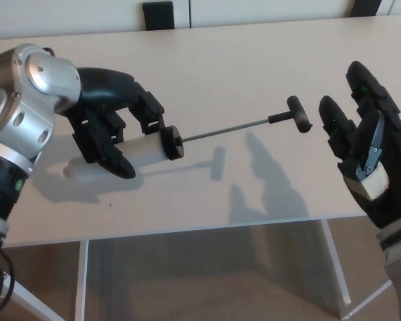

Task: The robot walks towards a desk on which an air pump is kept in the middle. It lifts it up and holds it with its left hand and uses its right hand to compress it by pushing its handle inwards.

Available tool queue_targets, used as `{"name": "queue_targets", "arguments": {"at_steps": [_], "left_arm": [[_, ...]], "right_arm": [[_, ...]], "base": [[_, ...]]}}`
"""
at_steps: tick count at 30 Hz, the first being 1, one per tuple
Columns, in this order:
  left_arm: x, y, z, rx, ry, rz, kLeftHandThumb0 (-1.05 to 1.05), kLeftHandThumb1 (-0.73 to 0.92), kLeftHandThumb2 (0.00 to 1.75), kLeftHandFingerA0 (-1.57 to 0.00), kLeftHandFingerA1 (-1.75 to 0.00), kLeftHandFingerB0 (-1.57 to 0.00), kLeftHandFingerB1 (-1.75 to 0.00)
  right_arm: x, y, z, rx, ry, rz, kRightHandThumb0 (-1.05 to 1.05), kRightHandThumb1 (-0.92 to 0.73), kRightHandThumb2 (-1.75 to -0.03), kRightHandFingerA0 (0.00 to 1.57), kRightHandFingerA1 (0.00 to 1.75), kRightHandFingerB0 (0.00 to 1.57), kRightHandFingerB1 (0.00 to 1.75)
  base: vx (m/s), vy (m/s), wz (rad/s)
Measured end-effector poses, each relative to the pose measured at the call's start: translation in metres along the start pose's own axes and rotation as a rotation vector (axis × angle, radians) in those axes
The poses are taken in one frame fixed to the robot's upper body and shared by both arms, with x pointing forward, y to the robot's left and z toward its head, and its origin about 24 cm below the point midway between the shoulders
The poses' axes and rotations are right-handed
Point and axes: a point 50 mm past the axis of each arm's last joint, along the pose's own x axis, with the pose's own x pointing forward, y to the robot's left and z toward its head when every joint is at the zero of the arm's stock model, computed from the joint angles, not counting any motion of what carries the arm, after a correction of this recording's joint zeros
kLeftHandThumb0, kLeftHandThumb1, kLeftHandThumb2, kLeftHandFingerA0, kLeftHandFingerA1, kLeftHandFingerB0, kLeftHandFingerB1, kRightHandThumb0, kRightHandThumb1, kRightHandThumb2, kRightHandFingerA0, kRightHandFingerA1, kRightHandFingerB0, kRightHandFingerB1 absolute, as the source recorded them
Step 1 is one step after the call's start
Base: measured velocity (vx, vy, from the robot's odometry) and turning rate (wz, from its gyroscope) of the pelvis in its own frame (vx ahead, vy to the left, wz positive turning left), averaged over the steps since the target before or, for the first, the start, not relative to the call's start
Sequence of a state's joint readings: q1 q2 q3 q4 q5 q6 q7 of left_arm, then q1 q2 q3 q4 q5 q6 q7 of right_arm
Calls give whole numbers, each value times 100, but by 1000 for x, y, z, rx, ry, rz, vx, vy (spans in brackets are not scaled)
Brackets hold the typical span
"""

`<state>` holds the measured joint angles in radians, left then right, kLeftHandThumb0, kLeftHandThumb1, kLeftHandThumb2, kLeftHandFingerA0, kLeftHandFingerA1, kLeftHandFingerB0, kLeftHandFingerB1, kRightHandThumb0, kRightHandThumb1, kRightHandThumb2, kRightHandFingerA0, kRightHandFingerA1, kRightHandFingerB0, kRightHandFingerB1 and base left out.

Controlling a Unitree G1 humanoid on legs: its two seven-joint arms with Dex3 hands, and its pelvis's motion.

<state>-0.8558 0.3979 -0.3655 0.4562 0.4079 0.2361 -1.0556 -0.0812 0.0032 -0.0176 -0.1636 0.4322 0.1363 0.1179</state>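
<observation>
The robot's black left hand (113, 130) is clenched around the translucent white cylinder of the air pump (144, 148), fingers over the top and thumb beneath, just behind the black end cap where the rod leaves the barrel. The pump hangs lifted clear of the pale beige desk (254, 60), over the desk's left half and toward its near edge; its shadow falls separately on the surface below, which suggests it is carried and not resting. Gripping the barrel rather than the rod probably keeps the whole stroke free for the push.

The thin metal rod (224, 130) is fully drawn out and slopes slightly upward to the right, ending in the black T-shaped handle (295, 114), which floats above the desk's right half. The black right hand (361, 144) stands just beside that handle, apart from it, fingers spread and holding nothing, palm turned roughly toward the handle's end. That placement looks like a line-up for pressing the handle inward along the rod toward the barrel.

Nothing lies between palm and handle. A dark rectangular object (158, 16) sits beyond the desk's far edge, well out of the way. The white desk legs (337, 264) show below the near edge.
</observation>
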Motion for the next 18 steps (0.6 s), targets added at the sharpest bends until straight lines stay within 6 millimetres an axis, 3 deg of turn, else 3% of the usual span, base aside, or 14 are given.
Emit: {"name": "queue_targets", "arguments": {"at_steps": [4, 5, 9, 14, 15, 16, 17, 18], "left_arm": [[1, -2, 1, 7, -3, -4, -11, 67, 90, -98, -156, -83, -126], [1, -2, 1, 7, -3, -4, -11, 66, 92, -100, -156, -84, -127], [1, -4, 2, 15, -5, -7, -11, 64, 95, -100, -155, -86, -128], [3, -7, 3, 29, -8, -15, -14, 62, 98, -106, -143, -88, -125], [3, -8, 4, 33, -10, -17, -14, 62, 97, -107, -141, -88, -123], [4, -10, 6, 43, -16, -22, -14, 62, 97, -107, -141, -88, -123], [4, -11, 7, 46, -17, -23, -14, 62, 98, -107, -143, -88, -125], [5, -12, 8, 55, -22, -25, -14, 62, 98, -107, -143, -88, -125]], "right_arm": [[0, 2, -2, 13, 8, 2, -84, -84, -114, 0, 7, 0, 0], [0, 2, -2, 13, 8, 2, -76, -92, -96, 0, 2, 0, 0], [0, 2, -3, 21, 16, 2, -76, -92, -103, 0, 4, 0, 0], [3, 3, -1, 18, 17, 9, -80, -92, -92, 0, 2, 0, 0], [4, 3, 0, 18, 16, 10, -81, -92, -129, 0, 20, 0, 15], [7, 4, 1, 16, 12, 16, -81, -92, -129, 0, 20, 0, 15], [8, 5, 2, 16, 12, 18, -74, -92, -101, 0, 7, 0, 0], [10, 5, 1, 16, 15, 19, -74, -92, -101, 0, 7, 0, 0]], "base": [[0, 0, 0], [0, 0, 0], [0, 0, 0], [0, 0, 0], [0, 0, 0], [0, 0, 0], [0, 0, 0], [0, 0, 0]]}}
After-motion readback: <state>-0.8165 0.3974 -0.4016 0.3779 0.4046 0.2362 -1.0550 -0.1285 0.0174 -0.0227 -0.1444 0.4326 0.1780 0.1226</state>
